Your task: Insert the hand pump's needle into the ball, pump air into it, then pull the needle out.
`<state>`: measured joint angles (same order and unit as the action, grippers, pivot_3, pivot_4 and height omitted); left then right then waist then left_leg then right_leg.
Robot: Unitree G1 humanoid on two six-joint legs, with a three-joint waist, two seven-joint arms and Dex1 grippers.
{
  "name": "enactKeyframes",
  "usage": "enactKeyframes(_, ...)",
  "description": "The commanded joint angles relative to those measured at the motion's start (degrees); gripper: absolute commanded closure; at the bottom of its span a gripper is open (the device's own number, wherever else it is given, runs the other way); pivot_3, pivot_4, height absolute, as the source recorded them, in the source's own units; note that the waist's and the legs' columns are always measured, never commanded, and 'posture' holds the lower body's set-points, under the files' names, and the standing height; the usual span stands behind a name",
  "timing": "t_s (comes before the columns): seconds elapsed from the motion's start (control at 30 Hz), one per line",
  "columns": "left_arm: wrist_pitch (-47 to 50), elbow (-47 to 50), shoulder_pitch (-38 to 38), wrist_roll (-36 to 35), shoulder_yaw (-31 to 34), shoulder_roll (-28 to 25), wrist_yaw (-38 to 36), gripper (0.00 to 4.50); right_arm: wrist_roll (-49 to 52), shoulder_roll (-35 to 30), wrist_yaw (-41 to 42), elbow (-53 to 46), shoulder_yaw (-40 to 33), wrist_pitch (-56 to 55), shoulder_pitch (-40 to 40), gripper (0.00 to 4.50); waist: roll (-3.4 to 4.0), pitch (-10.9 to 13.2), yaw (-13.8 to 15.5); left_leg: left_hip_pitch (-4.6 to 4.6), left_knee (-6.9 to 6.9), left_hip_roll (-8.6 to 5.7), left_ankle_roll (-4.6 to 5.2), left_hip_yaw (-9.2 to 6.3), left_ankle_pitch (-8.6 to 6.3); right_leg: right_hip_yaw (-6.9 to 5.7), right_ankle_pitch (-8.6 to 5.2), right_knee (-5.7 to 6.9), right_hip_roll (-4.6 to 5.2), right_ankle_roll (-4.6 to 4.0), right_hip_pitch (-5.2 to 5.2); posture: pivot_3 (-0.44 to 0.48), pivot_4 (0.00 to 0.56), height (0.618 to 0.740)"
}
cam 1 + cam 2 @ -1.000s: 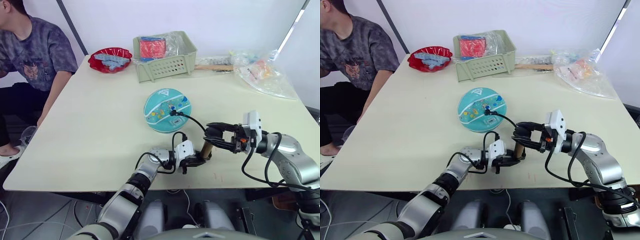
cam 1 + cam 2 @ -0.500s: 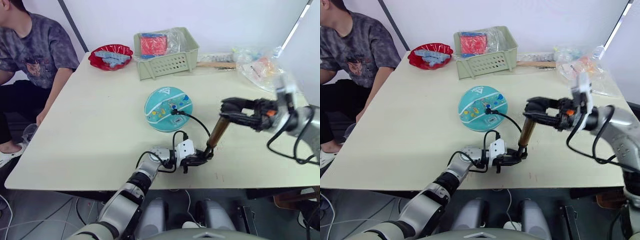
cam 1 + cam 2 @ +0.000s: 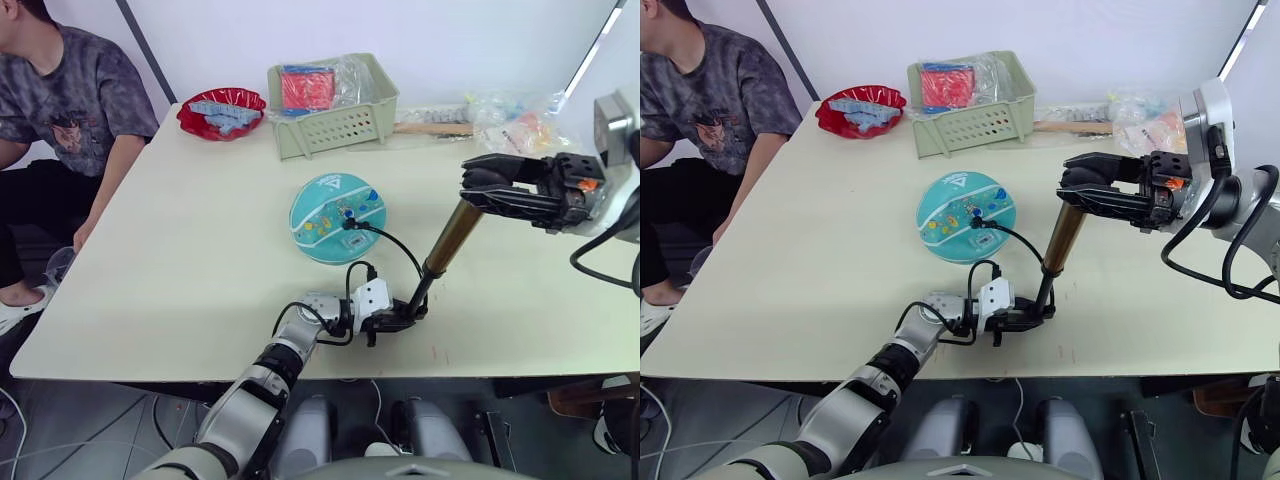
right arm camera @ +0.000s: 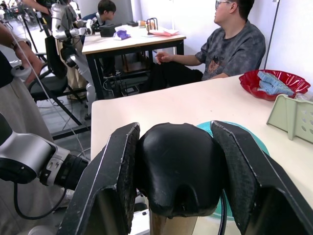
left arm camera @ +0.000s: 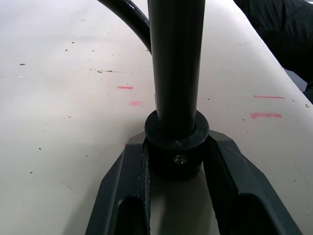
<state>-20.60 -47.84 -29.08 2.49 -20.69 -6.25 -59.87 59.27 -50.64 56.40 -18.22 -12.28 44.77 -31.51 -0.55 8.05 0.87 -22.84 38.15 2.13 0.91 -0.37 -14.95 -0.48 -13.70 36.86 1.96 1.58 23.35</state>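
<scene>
At the near edge of the table, the left gripper was clenched on the black base cap of the hand pump, pinning it to the surface; in the left wrist view its two fingers flanked that cap with the dark shaft rising between them. Higher up and toward the right edge, the right gripper grasped the pump's black handle. Compared with a second earlier, when the handle sat low just beside the left gripper, the bronze barrel had been drawn up and out at a slant, exposing the thin shaft beneath. That reads as the upstroke of a pumping cycle, with the downstroke likely due next. The black hose curved from the pump's base toward the table's middle, where the teal ball rested. The needle fitting sat on top of the ball, apparently inserted. Beyond lay a green basket and a red bowl near the far edge, and a seated person at the left.
</scene>
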Motion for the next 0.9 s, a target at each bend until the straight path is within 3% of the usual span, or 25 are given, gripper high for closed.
enactKeyframes(0.03,2.4,-4.0,3.3,3.1,-2.2,-1.2,-0.3,3.43,-2.3,0.3,0.4,-1.4,-0.5,-1.8,1.5,2.69,0.02,0.0,0.0,0.01,0.0,0.0,0.0,0.0,0.0,0.0,-0.01,0.0,0.0,0.02,0.0,0.0,0.15,0.738)
enactKeyframes(0.27,2.2,-3.7,3.5,3.2,-2.2,-1.5,0.0,3.43,-6.9,3.9,0.7,-1.4,4.7,-3.8,8.1,2.69,0.02,-0.1,-0.1,0.08,-0.01,0.0,0.01,0.02,0.0,0.02,-0.01,0.0,-0.05,0.03,-0.03,0.0,0.15,0.738)
enactKeyframes(0.63,1.9,-4.1,3.5,3.3,-2.1,-1.4,0.5,3.43,-26.4,11.6,-0.1,4.8,15.5,-21.5,20.3,2.69,-0.32,-0.6,-0.1,0.25,-0.06,0.01,0.02,0.01,-0.01,0.0,-0.04,-0.01,-0.15,0.04,-0.14,0.0,0.15,0.738)
enactKeyframes(0.9,2.8,-2.8,3.6,3.1,-2.0,-1.6,0.2,3.43,-27.7,13.0,0.6,5.8,15.3,-24.6,21.4,2.69,-0.26,-0.7,-0.2,0.33,-0.05,0.01,0.02,0.03,-0.01,0.01,-0.04,-0.01,-0.14,0.04,-0.19,0.0,0.15,0.738)
